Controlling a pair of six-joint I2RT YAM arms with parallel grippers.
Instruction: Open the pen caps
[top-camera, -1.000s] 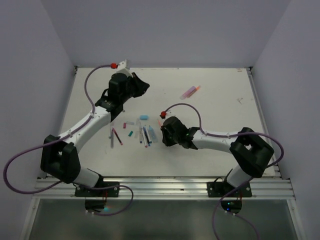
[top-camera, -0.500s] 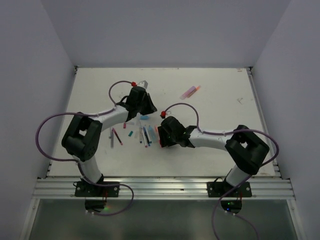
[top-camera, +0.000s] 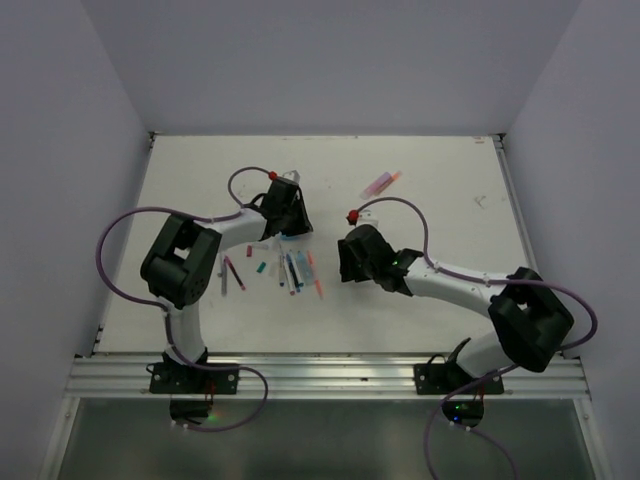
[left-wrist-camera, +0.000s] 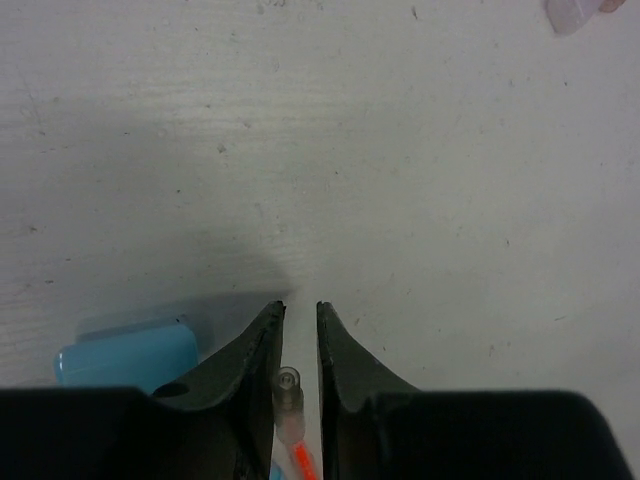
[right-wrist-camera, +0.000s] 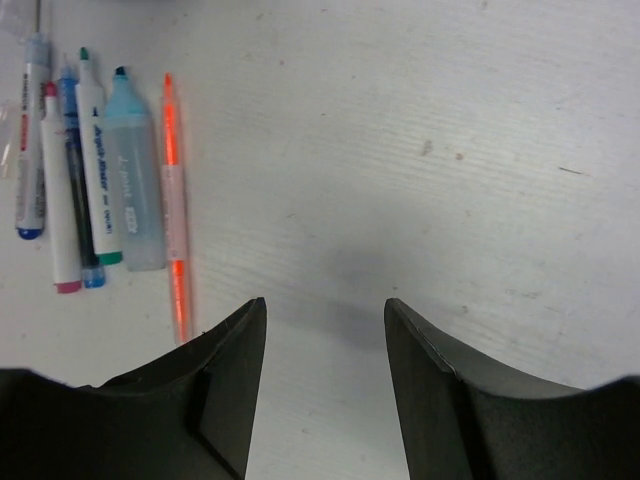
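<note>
Several uncapped pens (top-camera: 295, 268) lie side by side at mid-table, with an orange pen (top-camera: 315, 275) at the right end of the row. My left gripper (top-camera: 290, 225) is low over the table just behind them. Its jaws are barely parted, so my left gripper (left-wrist-camera: 300, 305) is narrowly open. A clear pen cap (left-wrist-camera: 288, 395) with an orange strip lies between them, against the left finger and with a gap to the right one. A light blue cap (left-wrist-camera: 125, 350) lies just to the left. My right gripper (right-wrist-camera: 325, 310) is open and holds nothing, right of the orange pen (right-wrist-camera: 175, 200).
A dark red pen (top-camera: 233, 272) and a grey pen (top-camera: 222, 275) lie left of the row. A teal cap (top-camera: 261, 267) and a red cap (top-camera: 250, 248) lie between. A pink and orange item (top-camera: 380, 183) sits at the back right.
My left arm swung down from the back of the table to the caps, and its jaws parted slightly. My right gripper opened, left the orange pen by the row and drew back rightward.
</note>
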